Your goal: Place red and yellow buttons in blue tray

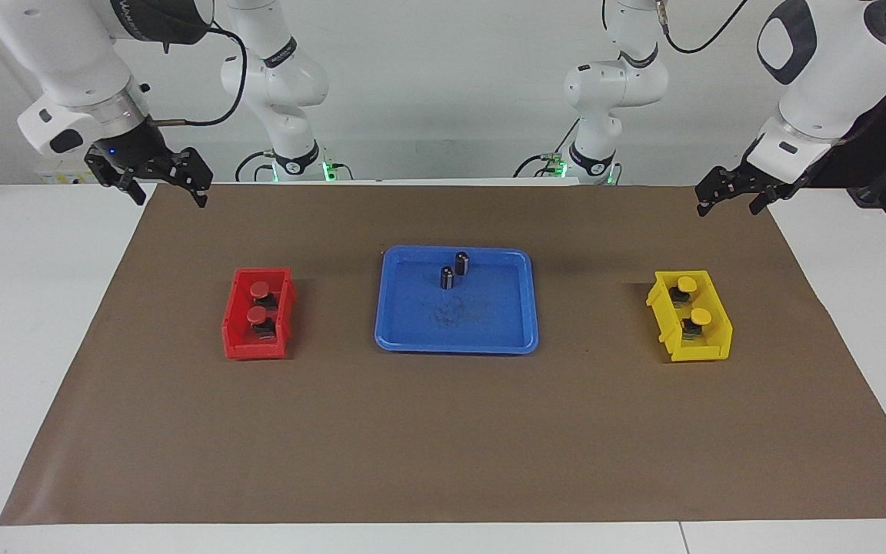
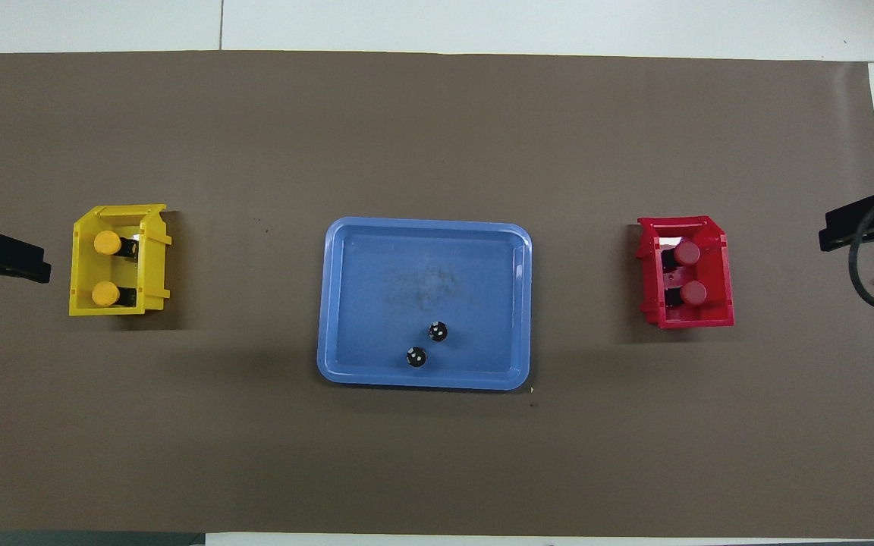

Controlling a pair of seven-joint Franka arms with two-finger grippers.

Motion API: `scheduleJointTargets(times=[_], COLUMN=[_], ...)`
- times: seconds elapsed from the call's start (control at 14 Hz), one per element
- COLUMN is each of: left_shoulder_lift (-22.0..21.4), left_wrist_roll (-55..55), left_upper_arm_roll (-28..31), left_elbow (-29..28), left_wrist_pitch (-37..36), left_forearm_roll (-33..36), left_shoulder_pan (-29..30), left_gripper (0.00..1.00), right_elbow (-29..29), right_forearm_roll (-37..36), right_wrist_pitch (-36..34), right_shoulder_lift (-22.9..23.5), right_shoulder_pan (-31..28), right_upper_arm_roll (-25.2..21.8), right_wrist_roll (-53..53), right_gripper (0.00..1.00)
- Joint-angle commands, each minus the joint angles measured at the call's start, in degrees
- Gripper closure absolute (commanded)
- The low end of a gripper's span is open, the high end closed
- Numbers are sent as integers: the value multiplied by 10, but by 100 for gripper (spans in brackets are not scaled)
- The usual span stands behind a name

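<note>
Two red buttons [image 1: 260, 289] [image 1: 258, 315] sit in a small red bin [image 1: 254, 350] toward the right arm's end of the table. Two yellow buttons [image 1: 687, 284] [image 1: 701, 316] sit in a small yellow bin [image 1: 701, 350] toward the left arm's end. Between the bins lies the blue tray [image 1: 489, 323], with no coloured button in it. My right gripper [image 1: 170, 198] hangs open and empty above the middle of the mat's edge at its own end, well apart from the red bin. My left gripper [image 1: 727, 208] hangs open and empty above the middle of the mat's edge at its own end, apart from the yellow bin.
Two small dark cylinders [image 1: 462, 262] [image 1: 447, 278] stand upright in the tray, in the part nearer the robots. A brown mat [image 1: 443, 431] covers most of the white table. The mat is bare between the tray and each bin.
</note>
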Motion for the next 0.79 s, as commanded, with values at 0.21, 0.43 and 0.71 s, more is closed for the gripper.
scheduleJointTargets(times=[0.21, 0.43, 0.71], left_shoulder_lift=[-6, -6, -6], left_wrist_roll=[-4, -5, -5], left_upper_arm_roll=[6, 6, 6], left_elbow=[-2, -2, -2], left_wrist_pitch=[-5, -4, -5], left_forearm_roll=[8, 8, 8], left_shoulder_pan=[4, 4, 5], left_gripper=[0, 0, 0], right_elbow=[-8, -9, -12], right_forearm_roll=[0, 0, 0], right_wrist_pitch=[9, 11, 18], right_shoulder_lift=[-7, -7, -7], right_shoulder_pan=[-3, -5, -2], right_upper_arm_roll=[2, 2, 2], right_wrist_roll=[0, 2, 2], right_gripper=[0, 0, 0])
